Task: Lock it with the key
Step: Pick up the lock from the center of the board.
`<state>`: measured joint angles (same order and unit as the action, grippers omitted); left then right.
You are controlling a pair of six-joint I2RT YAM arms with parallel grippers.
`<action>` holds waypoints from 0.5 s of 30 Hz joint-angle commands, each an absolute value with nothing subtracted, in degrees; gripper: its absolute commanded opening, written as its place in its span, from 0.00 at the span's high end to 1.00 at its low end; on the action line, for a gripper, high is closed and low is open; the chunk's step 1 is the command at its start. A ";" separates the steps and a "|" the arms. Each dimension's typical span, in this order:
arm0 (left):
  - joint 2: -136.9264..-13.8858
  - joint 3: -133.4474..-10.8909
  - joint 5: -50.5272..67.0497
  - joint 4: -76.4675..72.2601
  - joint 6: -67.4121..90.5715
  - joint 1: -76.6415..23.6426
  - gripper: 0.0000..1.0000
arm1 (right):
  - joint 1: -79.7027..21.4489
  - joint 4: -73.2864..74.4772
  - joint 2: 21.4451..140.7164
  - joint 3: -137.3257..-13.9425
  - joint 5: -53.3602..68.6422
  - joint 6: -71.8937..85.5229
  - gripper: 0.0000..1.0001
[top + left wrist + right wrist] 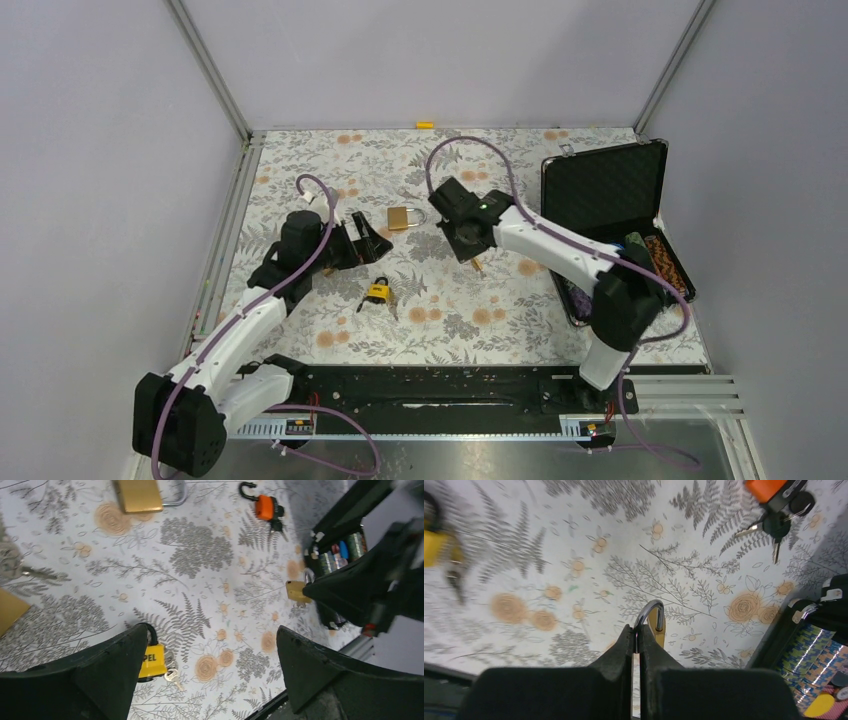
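My right gripper [638, 630] is shut on the steel shackle of a small brass padlock [657, 625], which hangs well above the floral tabletop; the same padlock [478, 264] shows below the right gripper [471, 250] in the top view. My left gripper [211, 631] is open over bare cloth, its left finger [100, 675] beside a yellow padlock [152, 660] with a silver key [173, 675]. An orange padlock [766, 487] with black-headed keys [775, 524] lies beyond the right gripper. A larger brass padlock [404, 217] lies between the two grippers.
An open black case [603, 190] with small items inside stands at the right edge of the table. The table is walled at the left, back and right. A loose key [35, 572] lies at the left of the left wrist view.
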<state>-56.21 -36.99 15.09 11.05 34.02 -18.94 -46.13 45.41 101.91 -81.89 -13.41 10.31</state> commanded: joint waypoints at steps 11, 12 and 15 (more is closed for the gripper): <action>-49.86 -38.83 20.81 -0.88 33.27 -23.38 0.01 | -46.67 31.47 81.21 -87.88 -6.93 40.47 1.00; -48.95 -38.79 20.11 -2.07 32.84 -24.21 0.01 | -46.63 31.47 80.63 -88.28 -7.36 42.23 1.00; -47.00 -38.47 16.21 -4.91 27.31 -27.89 0.01 | -46.39 30.88 79.24 -88.14 -9.15 48.98 1.00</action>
